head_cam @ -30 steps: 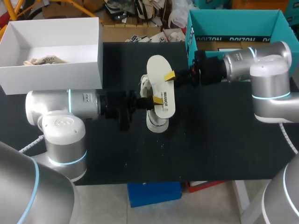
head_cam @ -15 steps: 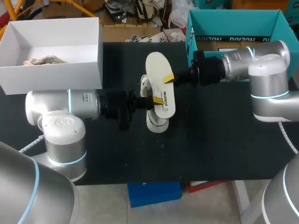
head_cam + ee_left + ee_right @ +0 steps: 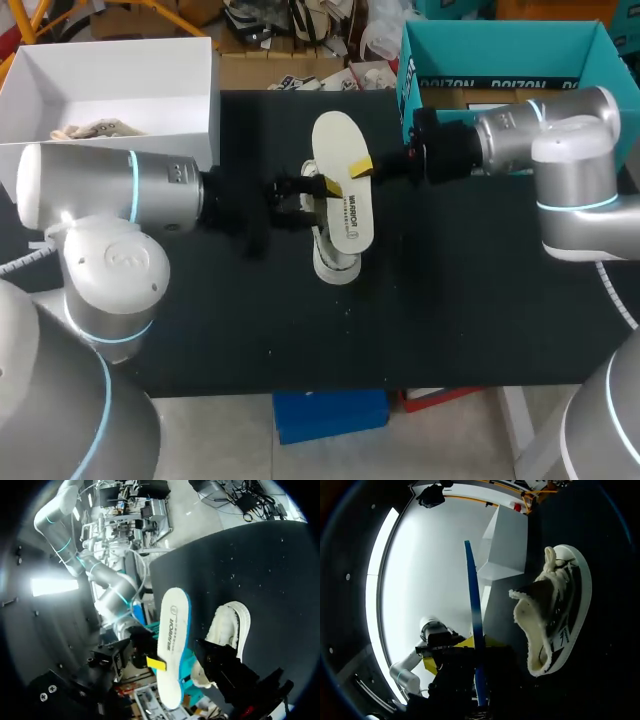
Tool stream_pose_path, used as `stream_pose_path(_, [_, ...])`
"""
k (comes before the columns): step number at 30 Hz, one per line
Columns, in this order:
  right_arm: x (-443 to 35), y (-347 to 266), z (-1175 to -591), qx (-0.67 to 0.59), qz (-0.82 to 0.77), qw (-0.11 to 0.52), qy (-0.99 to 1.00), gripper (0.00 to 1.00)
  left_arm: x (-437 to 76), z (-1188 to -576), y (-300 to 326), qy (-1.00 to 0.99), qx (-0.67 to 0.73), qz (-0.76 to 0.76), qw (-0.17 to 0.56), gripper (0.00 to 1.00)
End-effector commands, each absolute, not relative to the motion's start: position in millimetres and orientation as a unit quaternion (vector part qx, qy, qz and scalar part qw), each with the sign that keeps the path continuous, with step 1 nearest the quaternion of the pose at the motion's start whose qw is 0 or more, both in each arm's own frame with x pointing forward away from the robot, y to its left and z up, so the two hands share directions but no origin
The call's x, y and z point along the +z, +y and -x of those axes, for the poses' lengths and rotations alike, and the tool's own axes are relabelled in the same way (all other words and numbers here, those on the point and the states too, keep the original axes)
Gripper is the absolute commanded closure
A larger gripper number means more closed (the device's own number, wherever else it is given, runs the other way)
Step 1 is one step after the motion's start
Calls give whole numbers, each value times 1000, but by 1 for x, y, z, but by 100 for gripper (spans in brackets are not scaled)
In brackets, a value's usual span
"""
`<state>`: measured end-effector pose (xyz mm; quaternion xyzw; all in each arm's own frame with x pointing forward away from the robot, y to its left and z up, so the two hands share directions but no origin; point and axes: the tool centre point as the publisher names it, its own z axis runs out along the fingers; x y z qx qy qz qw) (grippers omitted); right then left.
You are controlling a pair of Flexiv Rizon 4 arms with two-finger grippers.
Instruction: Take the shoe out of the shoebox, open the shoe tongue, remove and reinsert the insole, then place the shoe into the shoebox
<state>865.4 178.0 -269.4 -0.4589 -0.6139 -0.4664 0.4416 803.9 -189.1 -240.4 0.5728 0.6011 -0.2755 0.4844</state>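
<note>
The right claw [image 3: 360, 165] is pinching the white insole [image 3: 343, 195] by its edge and holding it over the fleece-lined shoe [image 3: 333, 262] lying mid-tabletop [image 3: 450, 300], while the left claw [image 3: 303, 195] is hovering just left of the shoe, its jaws opening.

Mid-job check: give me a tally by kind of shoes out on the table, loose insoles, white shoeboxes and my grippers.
shoe: 1
insole: 1
white shoebox: 1
grippers: 2, left gripper and right gripper
Total: 5
</note>
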Motion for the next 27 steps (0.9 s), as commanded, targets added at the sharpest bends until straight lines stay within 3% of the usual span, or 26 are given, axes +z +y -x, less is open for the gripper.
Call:
stream_pose_path(1, [-270, 179, -867, -466, 459, 442, -614, 100, -214, -792, -177, 710, -123, -614, 322, 0])
stream_pose_path(27, [-270, 179, -867, -466, 459, 442, -614, 100, -201, -794, -195, 670, -89, -680, 284, 0])
